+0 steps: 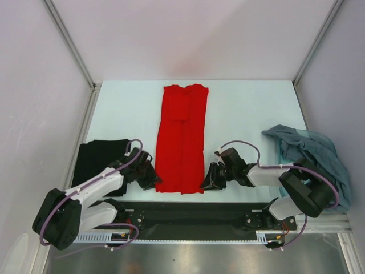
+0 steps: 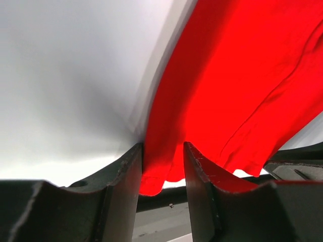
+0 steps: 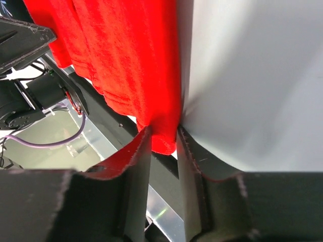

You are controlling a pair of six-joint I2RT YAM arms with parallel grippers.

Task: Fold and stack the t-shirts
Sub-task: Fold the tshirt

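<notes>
The right gripper (image 3: 164, 143) has its 2 dark fingers (image 3: 137, 166) closed around a corner of the red t-shirt (image 3: 121, 60), at the white tabletop's (image 3: 252, 85) edge. A purple cable (image 3: 48, 142) loops below.

My two arms are built alike: white shells on the long links, bulky black housings at the joints; a thin lilac cable loops along each, arching over the wrist; my left gripper (image 1: 153, 178) and right gripper (image 1: 206, 181) are matte black; up close, my fingers (image 2: 126, 186) are dark grey, wedge-shaped, their edges nicked and scuffed pale; my bases sit on a black plate with toothed white strips.
</notes>
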